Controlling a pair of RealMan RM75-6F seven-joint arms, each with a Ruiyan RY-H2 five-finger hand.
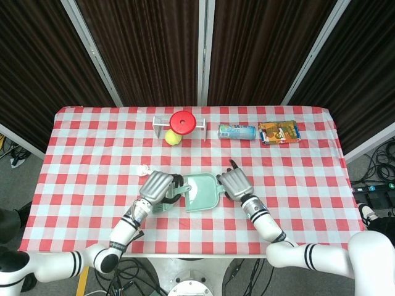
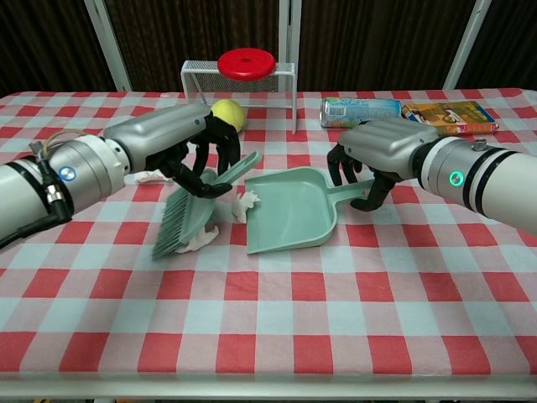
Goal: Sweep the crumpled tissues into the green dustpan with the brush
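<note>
Where dark curtains [image 1: 148,43] back checkered table [image 2: 277,327], left hand [image 2: 180,134] grasps brush [image 2: 191,214], right hand [image 2: 382,151] dustpan [image 2: 289,214]

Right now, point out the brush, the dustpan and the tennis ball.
brush [image 2: 186,220], chest view, on the bristles.
dustpan [image 2: 289,217], chest view, middle of the pan.
tennis ball [image 1: 173,137], head view, centre of the ball.

Surface [image 2: 268,336] w/ red-white check cloth. On it: green dustpan [image 2: 294,214], tissues [image 2: 246,204] [image 2: 200,241] [image 1: 145,167], mini goal [image 2: 239,92] w/ red disc [image 2: 246,63], yellow ball [image 2: 228,112], can [image 2: 361,110], snack pack [image 2: 449,113].
</note>
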